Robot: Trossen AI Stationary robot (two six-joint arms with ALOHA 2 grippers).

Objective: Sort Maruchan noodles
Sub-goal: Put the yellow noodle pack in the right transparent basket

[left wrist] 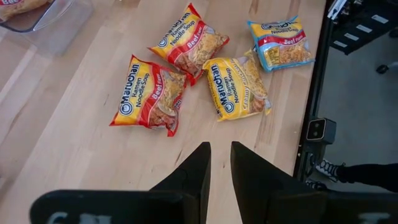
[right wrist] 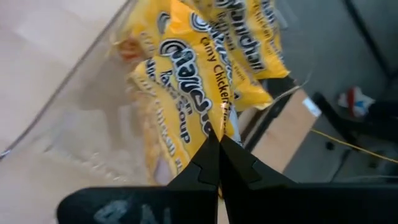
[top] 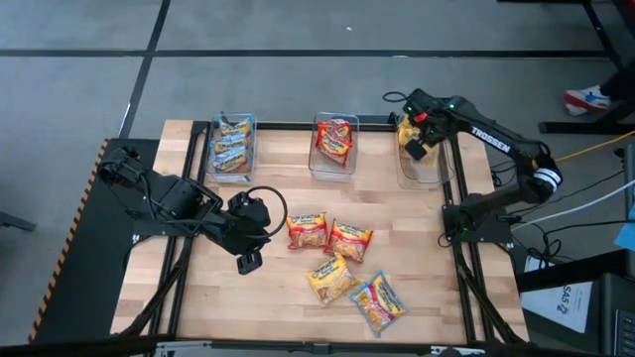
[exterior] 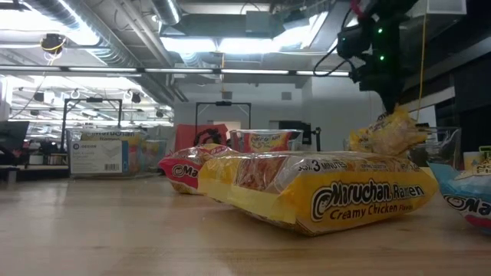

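The right gripper [top: 417, 142], jaws pinched on a yellow packet's [right wrist: 186, 106] crinkly edge over the desk's far-right bin [top: 422, 167], shows these light, slippery noodles lift best by a seam; the left gripper [left wrist: 219, 165], part-open, holds nothing.

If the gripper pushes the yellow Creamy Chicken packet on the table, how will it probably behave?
The Creamy Chicken packet lies flat on the wooden table, so it would likely slide, not roll or tip. Its glossy, crinkly wrapper looks slippery, and loose edges may crumple. It seems light; hard pressing could break the noodles inside.
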